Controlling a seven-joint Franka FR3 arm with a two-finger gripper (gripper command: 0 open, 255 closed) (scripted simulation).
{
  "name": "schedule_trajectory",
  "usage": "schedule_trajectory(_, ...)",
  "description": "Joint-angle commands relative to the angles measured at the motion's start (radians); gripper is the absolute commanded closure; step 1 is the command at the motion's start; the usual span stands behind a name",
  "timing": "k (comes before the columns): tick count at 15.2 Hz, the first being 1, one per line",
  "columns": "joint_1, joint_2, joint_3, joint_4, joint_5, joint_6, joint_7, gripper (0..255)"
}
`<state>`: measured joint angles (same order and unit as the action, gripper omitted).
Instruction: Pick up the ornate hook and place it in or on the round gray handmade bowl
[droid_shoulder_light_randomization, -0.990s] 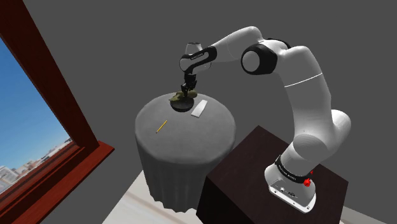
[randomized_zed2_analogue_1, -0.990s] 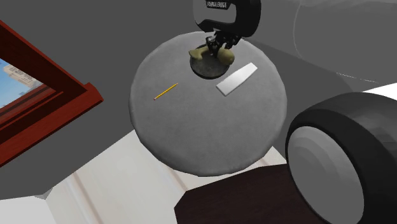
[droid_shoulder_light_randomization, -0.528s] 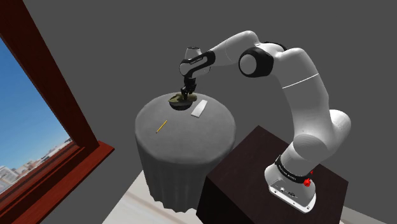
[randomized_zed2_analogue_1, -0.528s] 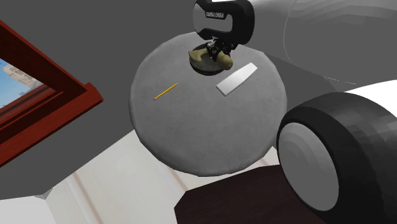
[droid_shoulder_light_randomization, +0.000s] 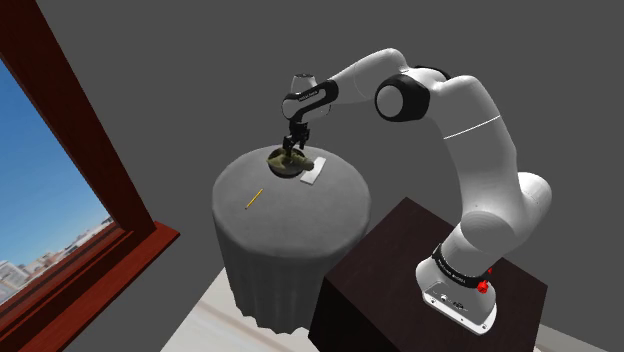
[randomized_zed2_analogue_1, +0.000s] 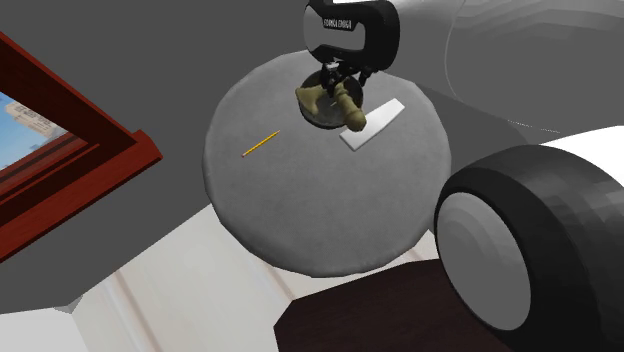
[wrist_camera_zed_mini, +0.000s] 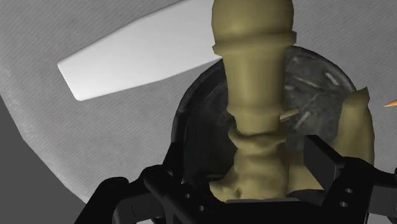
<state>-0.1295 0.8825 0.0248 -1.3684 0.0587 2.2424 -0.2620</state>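
- The claw is open over the ornate hook, an olive-brass piece with a turned, knobbed shaft.
- In the wrist view the two black fingers stand clear of the hook's carved base on either side, and the shaft points away from the claw.
- The hook lies in the round bowl, which is dark grey with pale streaks inside.
- In the shoulder view the hook sits just under the claw, in the bowl.
- The bowl stands near the far edge of a round table draped in grey cloth.
- A flat white strip lies just beside the bowl, on the second exterior view's right.
- A yellow pencil lies well apart, on that view's left.
- A window with a red-brown frame shows blue sky at the shoulder view's left.
- The arm rises from a dark box stand.
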Motion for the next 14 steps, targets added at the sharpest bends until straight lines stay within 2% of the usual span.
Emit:
schedule_trajectory(1,0.0,0.0,0.0,0.0,0.0,0.0,0.0,0)
schedule_trajectory(6,-0.004,-0.08,-0.001,-0.005,-0.001,-0.075,0.0,0)
schedule_trajectory(14,-0.004,-0.08,-0.001,-0.005,-0.001,-0.075,0.0,0)
